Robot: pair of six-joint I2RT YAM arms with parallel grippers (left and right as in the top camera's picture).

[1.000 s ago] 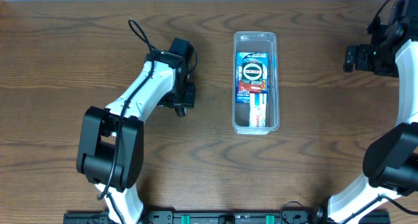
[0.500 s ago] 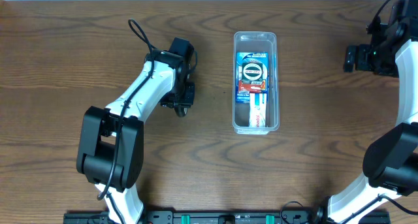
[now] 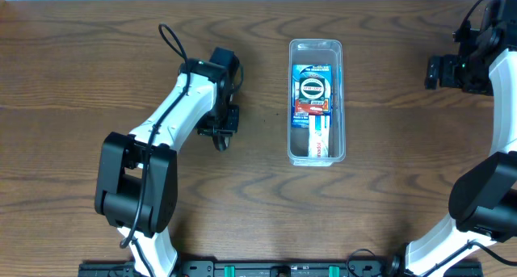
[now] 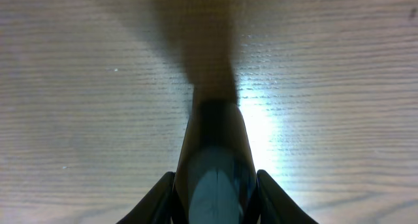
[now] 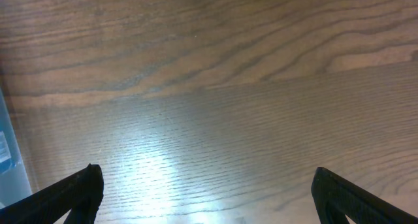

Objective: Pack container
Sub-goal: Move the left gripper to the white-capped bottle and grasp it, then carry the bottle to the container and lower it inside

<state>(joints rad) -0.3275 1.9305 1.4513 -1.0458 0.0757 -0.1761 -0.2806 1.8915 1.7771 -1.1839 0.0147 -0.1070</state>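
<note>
Edged left claw (image 3: 220,140) slightly toward near edge of brown wooden counter (image 3: 380,212), clenched; held right claw (image 3: 430,71) released, well right of long clear plastic container (image 3: 292,99).

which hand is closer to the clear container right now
Left. The left hand, closed on a dark object, sits to the left of the container, apart from it; the right hand hangs farther off on the opposite side.

Open counter (image 3: 388,123) lies between the container (image 3: 317,44) and the right end effector (image 3: 435,71), well apart. On the container's other side the left end effector (image 3: 220,138) stands low over the counter, a narrower passage between.
</note>
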